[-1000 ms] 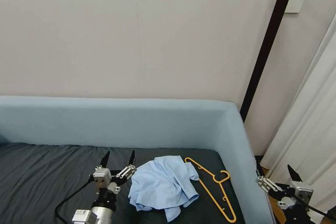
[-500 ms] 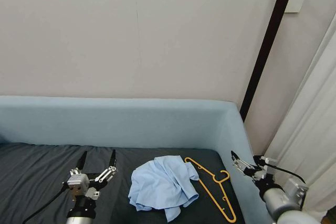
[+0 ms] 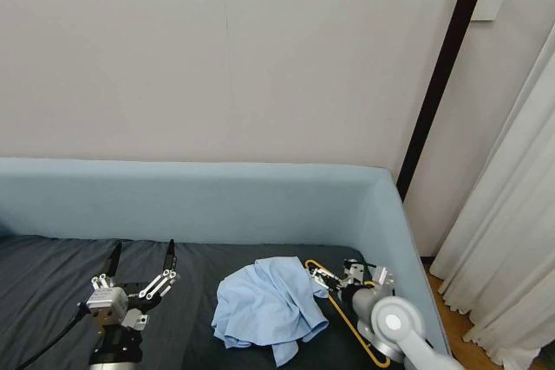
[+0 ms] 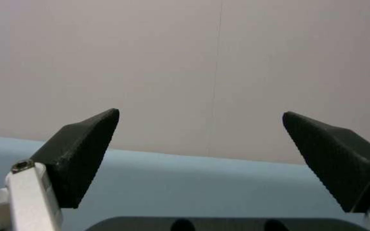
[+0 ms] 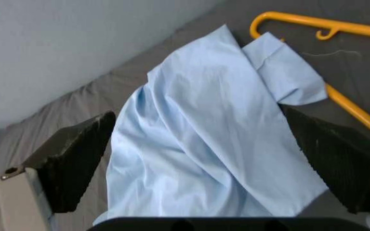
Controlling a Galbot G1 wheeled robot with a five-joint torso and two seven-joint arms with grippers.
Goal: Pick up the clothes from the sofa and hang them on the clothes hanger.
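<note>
Right gripper [image 3: 333,276], jaws spread, hovers where blue shirt [image 3: 260,301] meets orange hanger [image 5: 288,17], so closing could pinch both; left gripper [image 3: 143,256] idles spread at left.

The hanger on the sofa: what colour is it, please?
Orange hanger, best in the right wrist view.

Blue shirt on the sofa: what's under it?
The dark seat cover lies under the blue shirt, and its edge overlaps part of the orange hanger. Whether anything else sits beneath the folds is hidden.

Shirt [image 3: 269,305] on sofa [image 3: 217,201], hanger [image 5: 358,113] right.
</note>
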